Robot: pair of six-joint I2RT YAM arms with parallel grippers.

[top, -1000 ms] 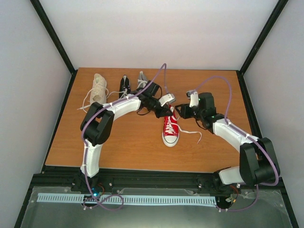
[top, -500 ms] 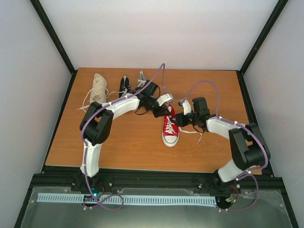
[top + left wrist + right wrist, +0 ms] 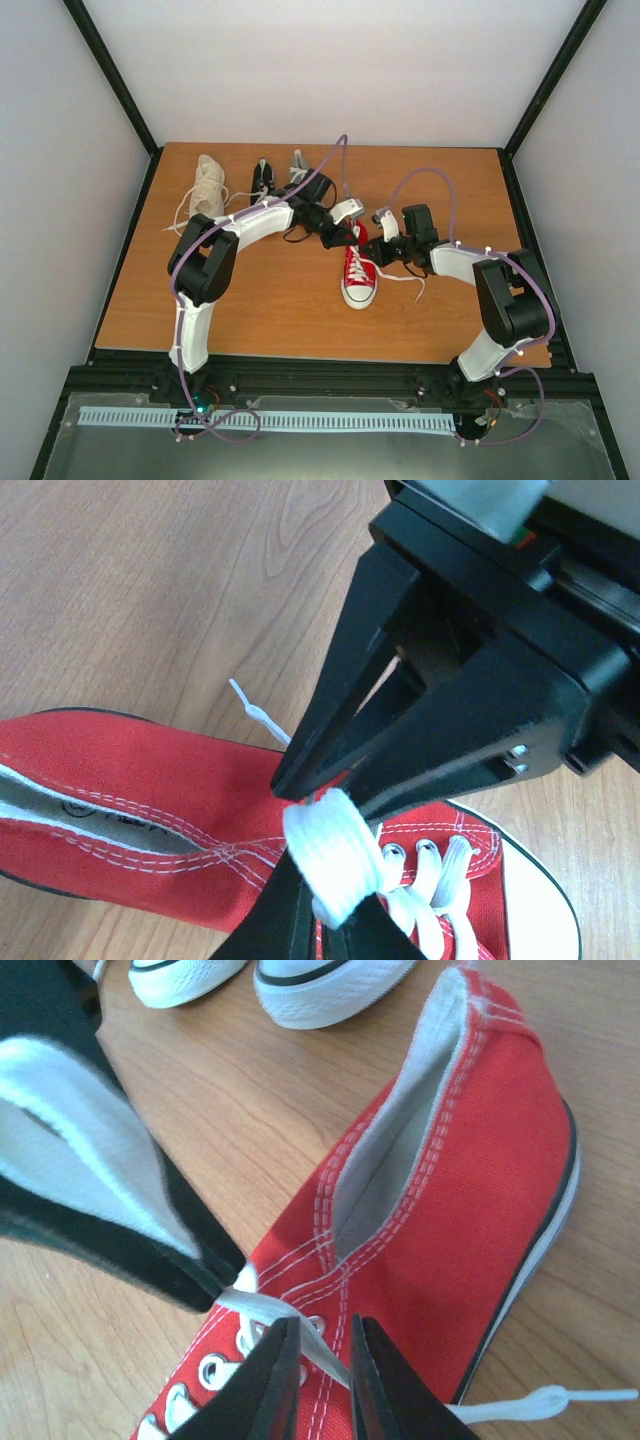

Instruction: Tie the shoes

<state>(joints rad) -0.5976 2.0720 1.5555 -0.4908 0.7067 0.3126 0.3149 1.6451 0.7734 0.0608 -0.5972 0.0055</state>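
Left wrist view: left gripper (image 3: 326,912) clamped on white lace (image 3: 330,855), just over the red sneaker (image 3: 130,800) at mid-table (image 3: 260,300). Right gripper (image 3: 318,1345) narrowed around same lace; grip cannot tell.

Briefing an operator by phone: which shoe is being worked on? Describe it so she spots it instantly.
On the wooden table, nearer than the three shoes along the far edge, one sneaker lies alone mid-table. It is the only red one, the left pincer shut on its lace.
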